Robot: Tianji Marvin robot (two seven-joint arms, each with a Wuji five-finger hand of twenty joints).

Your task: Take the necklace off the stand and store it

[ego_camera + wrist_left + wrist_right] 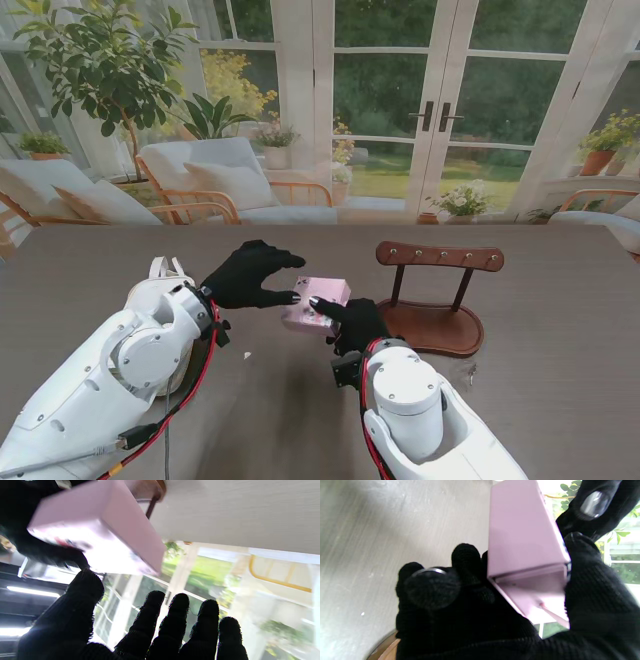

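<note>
A pink box is held off the table in my right hand, tilted. My right hand is shut on the pink box, thumb on one side and fingers on the other. My left hand has its fingers spread, and its fingertips are near the box's left edge. In the left wrist view the box hangs just past the spread fingers. The brown wooden stand sits to the right of the box, with bare pegs on its top bar. I cannot see the necklace in any view.
The grey wooden table stretches to the right and toward me. A small white speck lies near my left arm. Glass doors, chairs and plants stand beyond the far table edge.
</note>
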